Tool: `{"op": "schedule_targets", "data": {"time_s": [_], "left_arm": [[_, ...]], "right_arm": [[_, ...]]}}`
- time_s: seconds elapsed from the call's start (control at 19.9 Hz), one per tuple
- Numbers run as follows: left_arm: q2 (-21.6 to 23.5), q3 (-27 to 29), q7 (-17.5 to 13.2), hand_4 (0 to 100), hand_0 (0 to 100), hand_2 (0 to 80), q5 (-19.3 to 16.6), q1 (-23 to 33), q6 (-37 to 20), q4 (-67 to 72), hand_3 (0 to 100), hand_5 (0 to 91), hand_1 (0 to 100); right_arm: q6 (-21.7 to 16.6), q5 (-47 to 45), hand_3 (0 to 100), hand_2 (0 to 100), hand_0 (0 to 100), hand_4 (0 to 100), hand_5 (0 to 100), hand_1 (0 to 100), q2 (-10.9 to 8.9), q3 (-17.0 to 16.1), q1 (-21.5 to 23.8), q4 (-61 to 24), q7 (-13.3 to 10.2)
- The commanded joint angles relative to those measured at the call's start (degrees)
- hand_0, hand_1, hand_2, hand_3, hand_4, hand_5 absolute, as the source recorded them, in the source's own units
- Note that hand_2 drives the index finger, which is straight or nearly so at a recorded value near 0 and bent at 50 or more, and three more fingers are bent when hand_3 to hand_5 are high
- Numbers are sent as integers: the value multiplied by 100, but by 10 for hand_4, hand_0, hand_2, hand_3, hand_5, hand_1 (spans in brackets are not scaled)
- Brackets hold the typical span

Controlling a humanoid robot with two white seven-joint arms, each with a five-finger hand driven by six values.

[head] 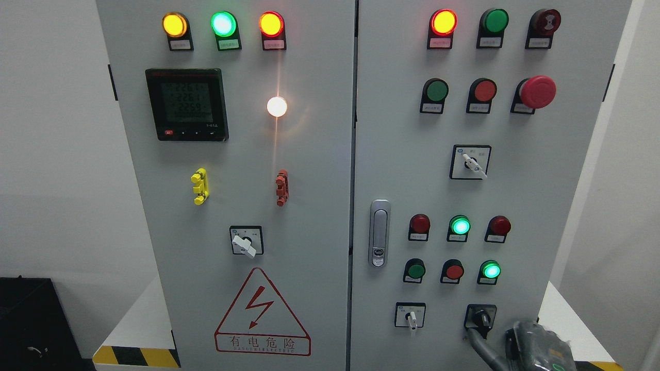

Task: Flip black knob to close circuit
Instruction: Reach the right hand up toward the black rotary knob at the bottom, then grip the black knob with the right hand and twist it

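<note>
The black knob (481, 316) sits on a black square plate at the bottom right of the grey cabinet's right door (515, 196); its handle points roughly downward. My right hand (536, 348) comes in at the lower right corner, just below and right of the knob. One grey finger (479, 346) stretches up-left, its tip right under the knob's plate, and nothing is grasped. The rest of the hand is cut off by the picture's bottom edge. My left hand is out of view.
A white selector switch (411, 317) sits left of the knob, with red and green buttons (454, 270) and lit green lamps (490, 270) above. A silver door handle (379, 233) is at the door's left edge. The cabinet stands on a white base (562, 314) with hazard stripes.
</note>
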Motion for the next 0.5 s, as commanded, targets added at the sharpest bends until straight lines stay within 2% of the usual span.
{"op": "schedule_targets", "data": {"time_s": [0.0, 0.45], "left_arm": [[0, 0, 4, 0, 120, 0, 0, 0, 0, 0, 0, 0, 556], [0, 0, 4, 0, 120, 0, 0, 0, 0, 0, 0, 0, 556]], "right_arm": [[7, -3, 1000, 931, 0, 958, 975, 0, -27, -172, -5, 80, -3], [-2, -12, 1000, 928, 0, 957, 975, 0, -27, -365, -93, 116, 23]]}}
